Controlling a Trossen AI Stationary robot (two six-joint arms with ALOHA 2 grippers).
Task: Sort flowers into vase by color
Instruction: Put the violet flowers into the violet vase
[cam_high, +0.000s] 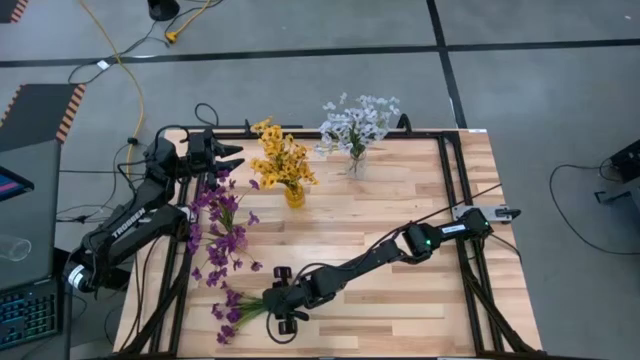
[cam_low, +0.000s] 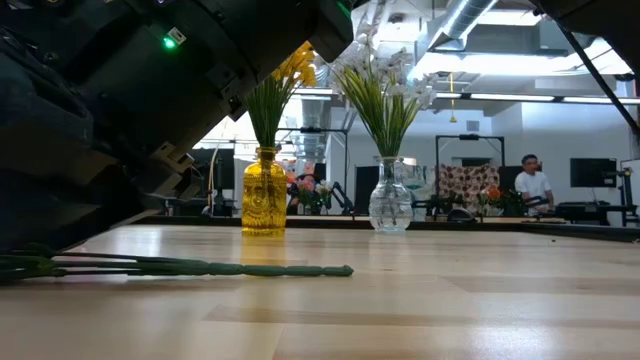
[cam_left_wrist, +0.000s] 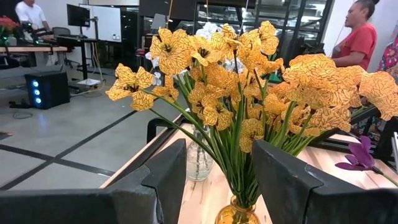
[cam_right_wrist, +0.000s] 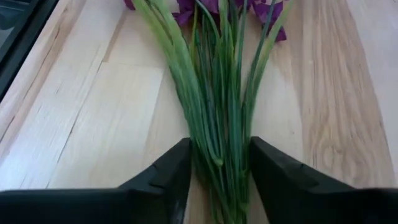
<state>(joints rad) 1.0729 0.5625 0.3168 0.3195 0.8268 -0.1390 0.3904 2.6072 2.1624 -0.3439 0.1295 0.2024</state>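
Yellow flowers (cam_high: 283, 160) stand in a yellow vase (cam_high: 293, 193) at the far middle. White flowers (cam_high: 357, 125) stand in a clear vase (cam_high: 356, 165) to its right. Purple flowers (cam_high: 222, 230) lie along the table's left side, and one bunch (cam_high: 230, 322) lies near the front edge. My right gripper (cam_high: 272, 310) is closing on that bunch's green stems (cam_right_wrist: 217, 93). My left gripper (cam_left_wrist: 217, 180) hangs open at the far left, level, facing the yellow flowers (cam_left_wrist: 249, 81), nothing between its fingers. My right gripper has the bundle of green stems (cam_right_wrist: 221, 155) between its two fingers, on the bare part below the purple blossoms. It comes slanting down from the table's right side, looking along the stems. The stems (cam_low: 200, 267) lie flat on the table.
Black frame rails (cam_high: 455, 200) run along the table's left, far and right sides. Bare wood (cam_high: 380, 210) lies between the vases and my right arm. In the low view the yellow vase (cam_low: 263, 195) and clear vase (cam_low: 390, 200) stand side by side. People show in the room beyond.
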